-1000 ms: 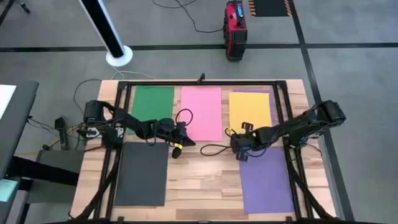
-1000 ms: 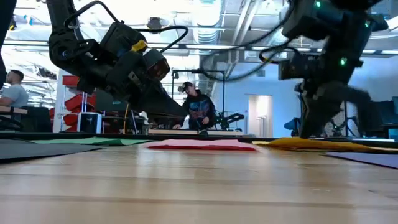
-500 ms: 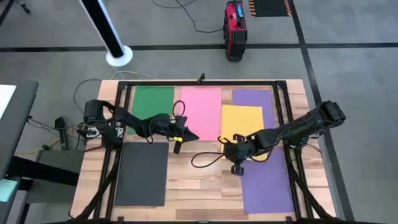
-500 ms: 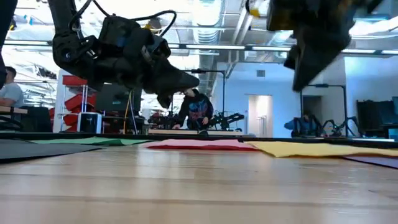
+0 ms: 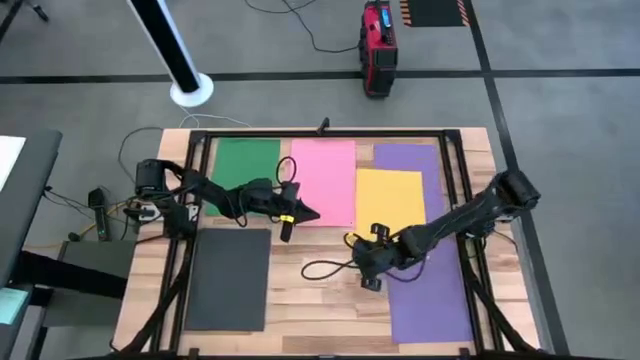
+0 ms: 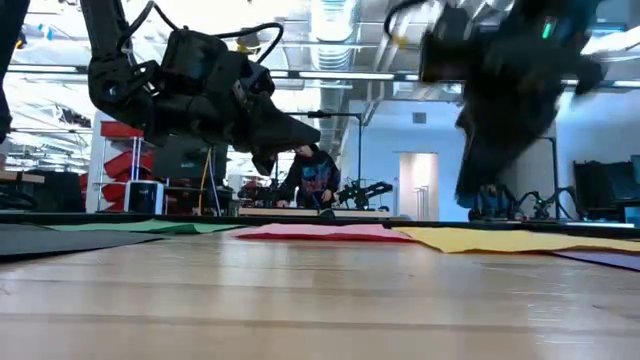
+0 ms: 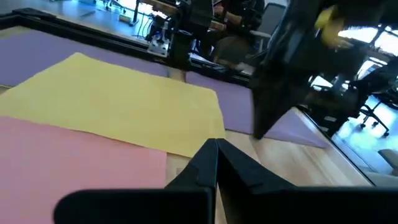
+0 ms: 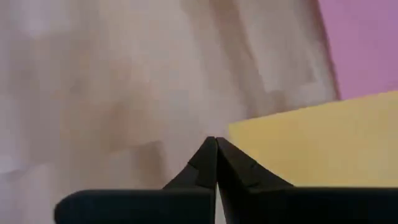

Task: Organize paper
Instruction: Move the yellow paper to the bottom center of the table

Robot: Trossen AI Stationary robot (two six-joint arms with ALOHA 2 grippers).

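Red case (image 5: 378,48), white pole base (image 5: 190,90)

The right gripper (image 8: 216,144) is seen with its 2 fingers pressed together over the wooden tabletop (image 8: 112,81). Just beside the gripper a yellow sheet (image 8: 323,146) is seen, with a pink sheet (image 8: 367,43) beyond it.

Both arms are dark, jointed and slender, with looping black cables trailing from them. The left gripper (image 5: 300,214) carries a small yellow marking near its wrist and tapers to a point. The right gripper (image 5: 366,276) is a blocky black housing, its fingers (image 8: 214,163) wedge-shaped.

Far purple sheet (image 5: 412,156) partly under the yellow sheet (image 5: 389,197); right arm blurred in low view.
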